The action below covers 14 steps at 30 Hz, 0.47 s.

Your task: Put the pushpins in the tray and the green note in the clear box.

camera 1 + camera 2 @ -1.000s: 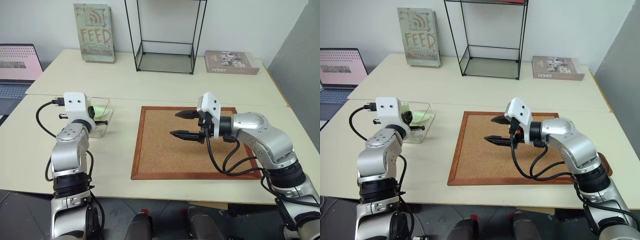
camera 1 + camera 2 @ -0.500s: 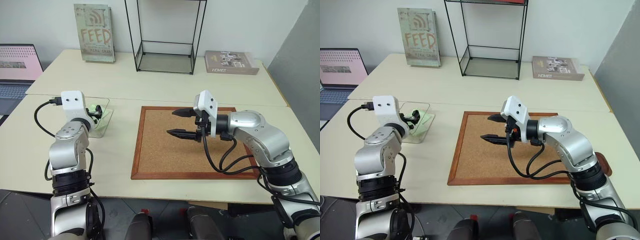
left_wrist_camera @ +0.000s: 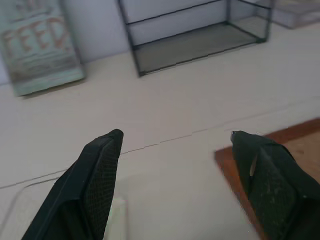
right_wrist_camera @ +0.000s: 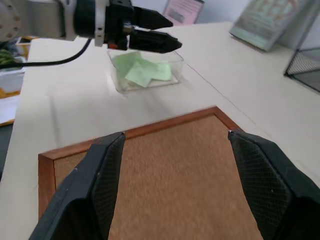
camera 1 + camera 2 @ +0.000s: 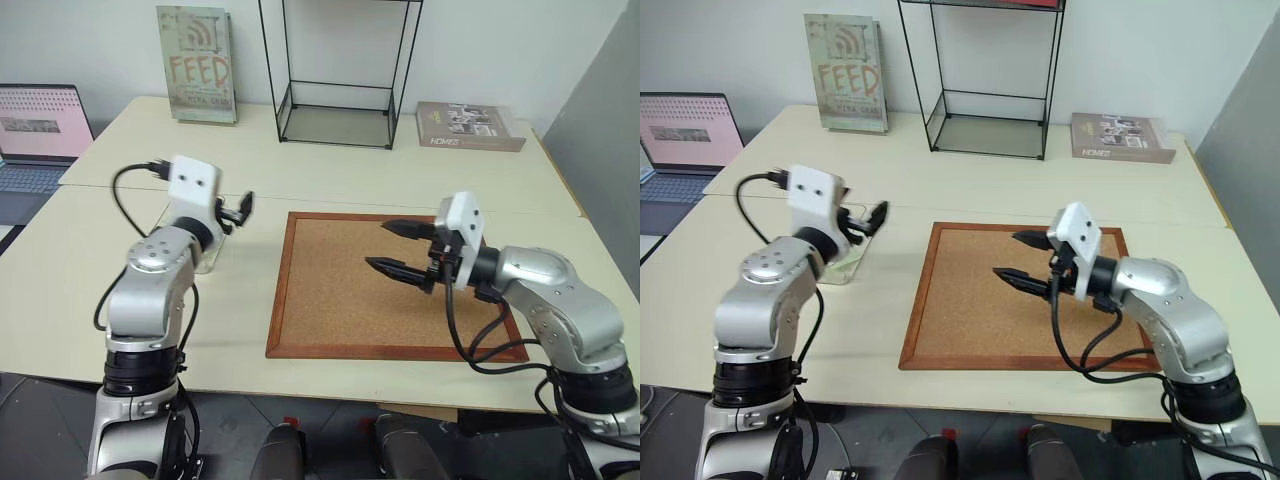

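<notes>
Pale cream surface [image 5: 330, 180] is carrying everything. Nearest, the wood-framed brown corkboard [image 5: 330, 290] is lying bare, no pins or paper showing on it, so I judge the task nearly or fully done. Over it the right claw [image 5: 398, 247] is hanging wide open, empty. Farther off, the left claw [image 5: 238, 210] is gaping empty beside the transparent rectangular plastic clear box [image 4: 145, 73], where pale green note slips [image 4: 142, 70] are lying flat and overlapping, long axes unclear.
</notes>
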Motion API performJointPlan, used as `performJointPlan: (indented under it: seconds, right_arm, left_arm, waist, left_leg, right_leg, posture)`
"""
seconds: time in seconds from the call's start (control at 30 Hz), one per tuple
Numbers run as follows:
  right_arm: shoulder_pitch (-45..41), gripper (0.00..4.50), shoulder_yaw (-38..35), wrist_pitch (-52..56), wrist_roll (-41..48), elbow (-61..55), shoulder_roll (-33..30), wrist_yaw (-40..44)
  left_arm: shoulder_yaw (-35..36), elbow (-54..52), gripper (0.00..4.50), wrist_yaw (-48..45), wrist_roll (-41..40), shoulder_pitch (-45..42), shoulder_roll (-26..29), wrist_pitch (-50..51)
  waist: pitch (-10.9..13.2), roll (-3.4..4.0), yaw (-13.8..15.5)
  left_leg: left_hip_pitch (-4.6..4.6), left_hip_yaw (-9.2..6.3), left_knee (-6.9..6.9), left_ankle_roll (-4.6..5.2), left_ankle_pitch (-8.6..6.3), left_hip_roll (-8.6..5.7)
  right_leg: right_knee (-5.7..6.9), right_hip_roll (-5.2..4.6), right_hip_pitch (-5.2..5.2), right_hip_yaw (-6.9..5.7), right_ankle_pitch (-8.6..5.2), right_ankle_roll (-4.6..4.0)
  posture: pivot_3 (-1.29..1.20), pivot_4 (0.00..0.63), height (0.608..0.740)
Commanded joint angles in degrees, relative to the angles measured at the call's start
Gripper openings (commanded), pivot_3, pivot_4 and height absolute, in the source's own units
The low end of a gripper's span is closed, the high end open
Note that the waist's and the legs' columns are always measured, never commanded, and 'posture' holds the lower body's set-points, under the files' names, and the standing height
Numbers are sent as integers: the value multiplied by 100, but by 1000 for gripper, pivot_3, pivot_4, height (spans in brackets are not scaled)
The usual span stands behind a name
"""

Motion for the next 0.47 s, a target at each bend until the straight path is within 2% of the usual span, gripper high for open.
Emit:
performJointPlan:
  seconds: [0.03,0.2,0.47]
  right_arm:
    - [705,3479,-697,40,226,-395,-48,-310]
    - [1603,3479,-854,-595,-212,-264,-96,-399]
    - [1618,3479,-677,-1417,-909,178,32,-744]
  left_arm:
    - [-222,6,3697,-391,-121,-47,-170,-595]
    - [-474,90,3697,-1016,-435,113,-354,-806]
    - [-633,439,3697,-1409,-487,99,-500,-1243]
  waist:
    - [0,0,-7]
    - [0,5,-63]
    - [-1,5,-75]
  left_leg:
    - [4,-2,1,0,0,3]
    - [20,7,0,1,0,5]
    - [22,20,5,1,1,4]
  right_leg:
    - [4,4,3,-2,-2,-3]
    - [9,7,14,4,-5,-9]
    - [8,6,11,16,-5,-8]
  posture:
    - [0,150,740]
    - [0,150,740]
    - [0,150,740]
